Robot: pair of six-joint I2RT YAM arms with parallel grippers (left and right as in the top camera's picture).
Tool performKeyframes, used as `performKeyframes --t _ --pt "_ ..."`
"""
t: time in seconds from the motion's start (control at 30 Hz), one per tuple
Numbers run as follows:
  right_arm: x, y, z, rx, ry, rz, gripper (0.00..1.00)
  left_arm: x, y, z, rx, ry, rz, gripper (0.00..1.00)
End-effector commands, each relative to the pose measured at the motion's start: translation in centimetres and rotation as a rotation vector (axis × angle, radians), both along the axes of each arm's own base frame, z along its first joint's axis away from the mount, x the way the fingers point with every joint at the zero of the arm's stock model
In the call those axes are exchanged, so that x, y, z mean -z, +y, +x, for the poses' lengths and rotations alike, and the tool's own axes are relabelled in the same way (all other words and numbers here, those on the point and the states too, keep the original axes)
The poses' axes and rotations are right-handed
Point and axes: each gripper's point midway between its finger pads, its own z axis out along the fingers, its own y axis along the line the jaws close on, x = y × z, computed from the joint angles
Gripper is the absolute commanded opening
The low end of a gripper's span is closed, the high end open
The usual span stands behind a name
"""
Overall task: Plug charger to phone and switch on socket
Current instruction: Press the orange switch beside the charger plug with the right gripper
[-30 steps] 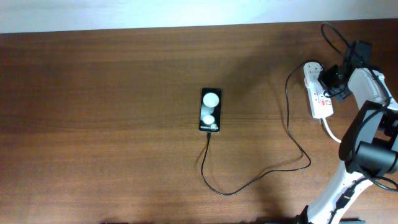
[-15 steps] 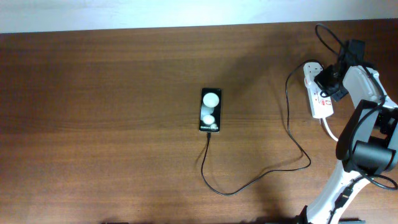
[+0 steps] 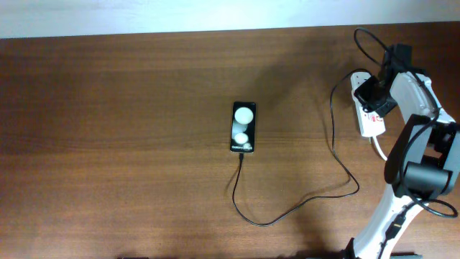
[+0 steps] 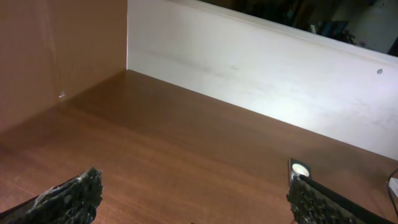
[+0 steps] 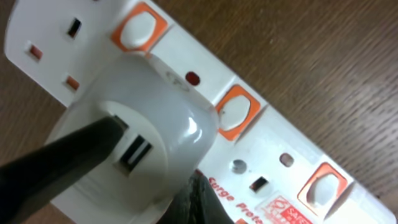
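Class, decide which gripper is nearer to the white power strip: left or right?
Right. The right gripper hangs directly over the power strip; the left gripper sits over the table, well away from it.

Phone (image 3: 243, 127) mid-desk (image 3: 108, 144); charger cable (image 3: 332, 122) runs from its near end right to power strip (image 3: 371, 124).

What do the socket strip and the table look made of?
Socket: apparently glossy white moulded plastic, with orange-framed switches; highlights on its adapter plug. Table: brown wood or wood-look veneer, satin; streaked grain visible, solid or laminate unclear.
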Motion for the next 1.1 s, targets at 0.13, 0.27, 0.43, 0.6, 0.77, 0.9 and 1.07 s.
performKeyframes --t 0.13,0.27,0.43,0.6,0.77,0.9,1.07 --pt "-1.0 -5.1 0.0 0.098 -0.023 -0.008 0.04 0.1 0.1 -0.2 0.0 -0.012 -0.006 0.99" --pt "-1.0 -4.8 0.6 0.091 -0.042 -0.004 0.04 0.1 0.1 -0.2 0.0 -0.012 -0.006 0.99" --pt "0.5 -3.4 1.4 0.059 -0.036 0.0 0.04 0.1 0.1 -0.2 0.0 -0.012 -0.006 0.99" --pt "1.5 -2.4 1.6 0.038 -0.017 0.018 0.04 0.1 0.1 -0.2 0.0 -0.012 -0.006 0.99" --pt "1.6 -0.3 1.9 0.0 -0.02 0.067 0.04 0.1 0.1 -0.2 0.0 -0.012 -0.006 0.99" --pt "1.6 1.8 2.1 -0.039 -0.009 0.083 0.04 0.1 0.1 -0.2 0.001 -0.012 -0.006 0.99" --pt "2.7 2.4 2.2 -0.052 0.012 0.068 0.04 0.1 0.1 -0.2 0.0 -0.012 -0.006 0.99"
